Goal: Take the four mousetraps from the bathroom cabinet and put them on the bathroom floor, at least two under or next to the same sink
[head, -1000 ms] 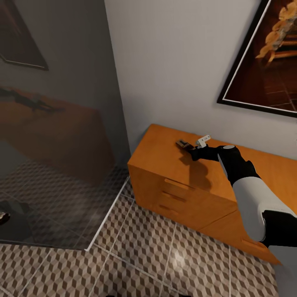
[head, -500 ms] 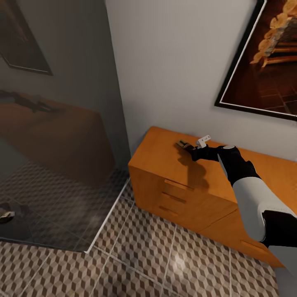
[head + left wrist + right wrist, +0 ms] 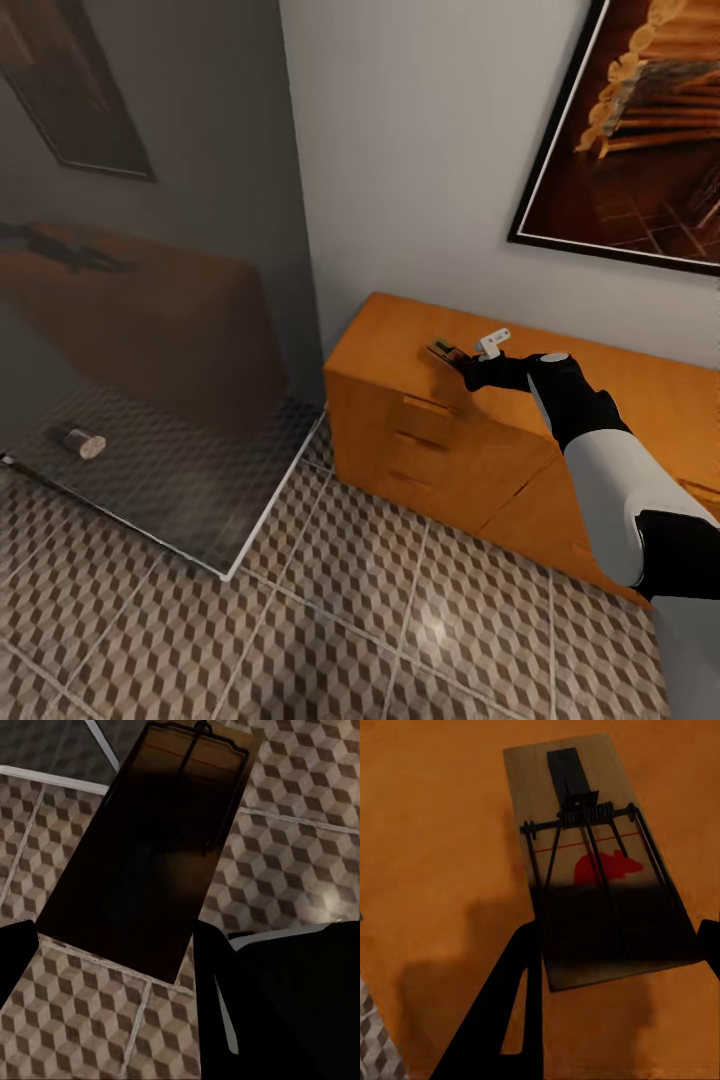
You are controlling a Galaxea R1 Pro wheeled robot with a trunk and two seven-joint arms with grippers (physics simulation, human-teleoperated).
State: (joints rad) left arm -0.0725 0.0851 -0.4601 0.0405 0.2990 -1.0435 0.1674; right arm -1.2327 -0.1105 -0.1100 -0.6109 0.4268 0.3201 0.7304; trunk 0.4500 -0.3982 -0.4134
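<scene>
Holding one mousetrap [image 3: 598, 862] in the right gripper [image 3: 452, 357], jaws clamped on the board's near end, above the cabinet [image 3: 440, 440] top nr its left front corner. R wrist view: board w/ red mouse print, spring and wire bar, orange wood beneath; shadow on the top suggests the trap is lifted clear, though contact can't be ruled out. Left gripper [image 3: 112, 945] grasps a second mousetrap [image 3: 154, 847], dark board seen over the bathroom floor [image 3: 330, 610] tiles.

Step in hand, as judged: carry both to the floor nr the sink. To do well: keep the boards level, grip unchanged, swing the R arm clear of the cabinet edge before lowering, set flat on one tile surface.

Hard to make out: sink and other two traps not located. L trap underexposed, wire detail faint. Small cylindrical object [image 3: 84, 443] behind the glass panel [image 3: 150, 300], unidentified.
</scene>
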